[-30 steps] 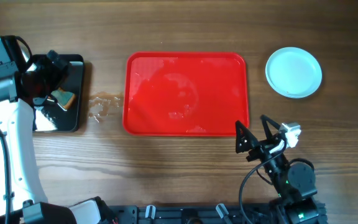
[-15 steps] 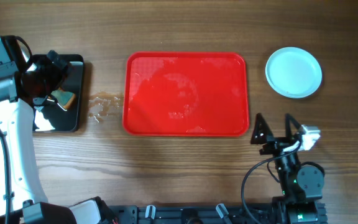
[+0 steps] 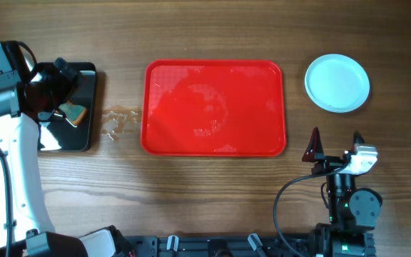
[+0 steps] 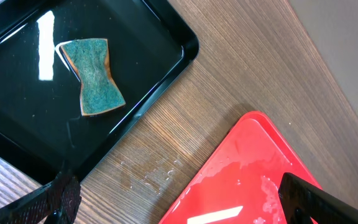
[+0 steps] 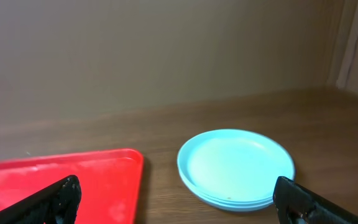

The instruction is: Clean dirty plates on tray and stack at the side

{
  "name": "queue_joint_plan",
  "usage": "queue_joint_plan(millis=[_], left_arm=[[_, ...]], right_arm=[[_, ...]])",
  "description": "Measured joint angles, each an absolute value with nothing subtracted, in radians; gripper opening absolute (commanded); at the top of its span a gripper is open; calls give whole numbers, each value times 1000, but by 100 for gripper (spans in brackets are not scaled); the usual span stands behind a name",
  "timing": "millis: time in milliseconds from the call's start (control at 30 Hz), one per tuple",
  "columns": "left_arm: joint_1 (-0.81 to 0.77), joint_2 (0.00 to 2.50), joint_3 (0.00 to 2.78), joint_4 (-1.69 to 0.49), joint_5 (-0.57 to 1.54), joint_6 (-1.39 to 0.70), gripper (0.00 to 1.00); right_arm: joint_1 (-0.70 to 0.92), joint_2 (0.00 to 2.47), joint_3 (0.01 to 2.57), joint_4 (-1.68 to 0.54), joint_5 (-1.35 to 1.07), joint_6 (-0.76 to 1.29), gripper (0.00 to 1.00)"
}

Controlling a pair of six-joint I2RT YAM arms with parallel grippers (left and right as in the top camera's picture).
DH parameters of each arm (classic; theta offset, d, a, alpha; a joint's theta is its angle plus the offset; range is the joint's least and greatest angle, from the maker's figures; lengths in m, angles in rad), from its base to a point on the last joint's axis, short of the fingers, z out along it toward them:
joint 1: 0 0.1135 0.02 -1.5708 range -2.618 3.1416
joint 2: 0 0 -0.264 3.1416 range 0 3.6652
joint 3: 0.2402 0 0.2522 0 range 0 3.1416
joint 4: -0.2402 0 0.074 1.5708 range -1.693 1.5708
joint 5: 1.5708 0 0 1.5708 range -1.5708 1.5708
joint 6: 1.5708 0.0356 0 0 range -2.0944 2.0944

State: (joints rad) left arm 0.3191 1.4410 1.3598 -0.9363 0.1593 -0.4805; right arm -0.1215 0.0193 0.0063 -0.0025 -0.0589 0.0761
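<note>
While the left gripper [image 4: 178,190] and right gripper [image 3: 335,135] both gape wide and empty, the plates [image 3: 337,83] sit stacked on the table [image 3: 191,28] right of the wet tray [image 3: 214,107].

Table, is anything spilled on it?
Yes. A small puddle of water sits on the table between the black tray and the red tray, which also looks wet. The plates sit stacked neatly at the side.
</note>
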Motion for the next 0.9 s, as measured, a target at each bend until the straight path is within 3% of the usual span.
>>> queue_joint_plan(millis=[900], left_arm=[[319,1441,1360,-936,159,-480,100]], right_arm=[[-121,19,6,-2,-59,14,100]])
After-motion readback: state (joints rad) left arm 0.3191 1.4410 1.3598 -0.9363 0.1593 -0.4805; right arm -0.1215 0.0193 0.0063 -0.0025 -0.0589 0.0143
